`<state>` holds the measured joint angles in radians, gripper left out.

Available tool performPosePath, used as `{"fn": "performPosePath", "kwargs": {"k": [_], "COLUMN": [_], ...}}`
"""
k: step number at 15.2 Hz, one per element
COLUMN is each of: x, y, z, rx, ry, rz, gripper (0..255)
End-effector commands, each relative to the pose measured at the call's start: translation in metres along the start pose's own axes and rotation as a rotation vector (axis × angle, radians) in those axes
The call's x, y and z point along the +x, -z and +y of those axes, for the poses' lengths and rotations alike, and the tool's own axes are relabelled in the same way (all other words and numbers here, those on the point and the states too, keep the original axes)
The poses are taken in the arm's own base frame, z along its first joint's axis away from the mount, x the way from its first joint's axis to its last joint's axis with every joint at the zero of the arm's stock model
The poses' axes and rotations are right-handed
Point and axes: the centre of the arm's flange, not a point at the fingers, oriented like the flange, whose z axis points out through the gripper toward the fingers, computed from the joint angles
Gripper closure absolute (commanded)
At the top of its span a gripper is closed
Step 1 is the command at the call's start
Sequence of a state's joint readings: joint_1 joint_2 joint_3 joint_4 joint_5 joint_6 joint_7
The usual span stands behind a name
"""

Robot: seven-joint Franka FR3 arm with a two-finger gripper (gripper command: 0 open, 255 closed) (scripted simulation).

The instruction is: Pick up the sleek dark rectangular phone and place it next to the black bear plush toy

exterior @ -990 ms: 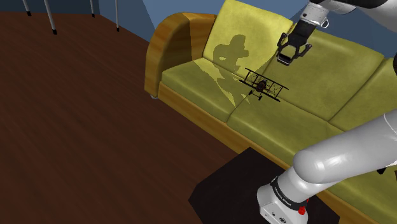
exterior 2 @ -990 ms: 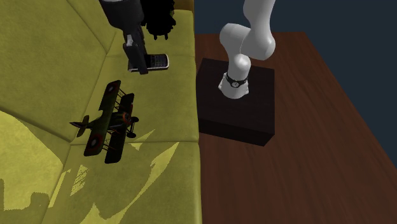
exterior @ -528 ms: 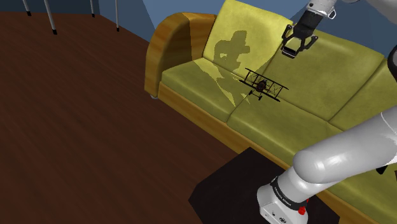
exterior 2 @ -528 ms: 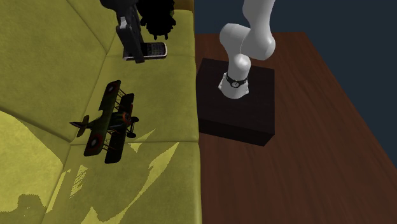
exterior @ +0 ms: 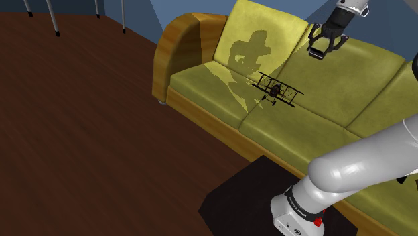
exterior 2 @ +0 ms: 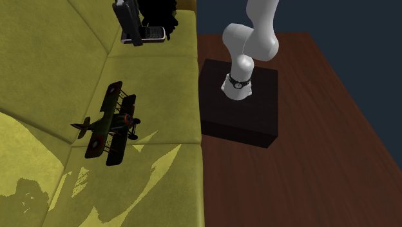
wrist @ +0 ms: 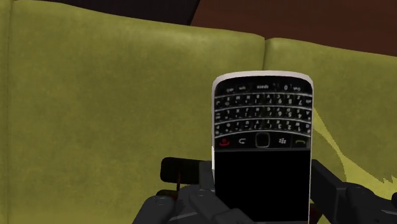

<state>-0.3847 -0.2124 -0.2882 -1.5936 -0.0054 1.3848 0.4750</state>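
Right now the black gripper [exterior: 326,47] is clamped on the phone [wrist: 262,146] and holds it in the air over the yellow-green sofa [exterior: 201,77]. Looking along the hand, one dark finger [wrist: 200,184] presses each long side of the phone at its screen end. The keypad end sticks out past the fingers. The phone has a black face, rows of small keys and a pale rim, and behind it are the sofa cushions with a seam running between two of them.

From the shoulder view, the gripper hangs high in front of the sofa's backrest, up and to that view's right of a small toy biplane [exterior: 276,89]. The biplane sits on the seat cushion, well apart from the hand. A dark shadow of the arm falls across the backrest and seat.

In the second exterior view the phone [exterior 2: 154,33] juts out of the gripper toward that view's right, near the top edge. It sits just below a black plush toy [exterior 2: 166,13], whose shape is partly hidden by the hand. I cannot tell whether the phone touches the toy.

The white arm [exterior 2: 251,39] rises from a dark box stand [exterior 2: 248,126] on the brown wooden floor [exterior: 87,134], right beside the front of the sofa.
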Motion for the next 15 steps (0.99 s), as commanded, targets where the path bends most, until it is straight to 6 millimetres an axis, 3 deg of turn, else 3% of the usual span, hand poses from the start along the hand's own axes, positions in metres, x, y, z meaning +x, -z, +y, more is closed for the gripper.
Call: {"fn": "performPosePath", "kwargs": {"k": [1, 15], "x": [0.002, 0.013], "y": [0.001, 0.01], "z": [0.026, 0.21], "rx": [0.0, 0.0], "ry": [0.001, 0.001], "rz": [0.0, 0.0], "gripper": [255, 255]}}
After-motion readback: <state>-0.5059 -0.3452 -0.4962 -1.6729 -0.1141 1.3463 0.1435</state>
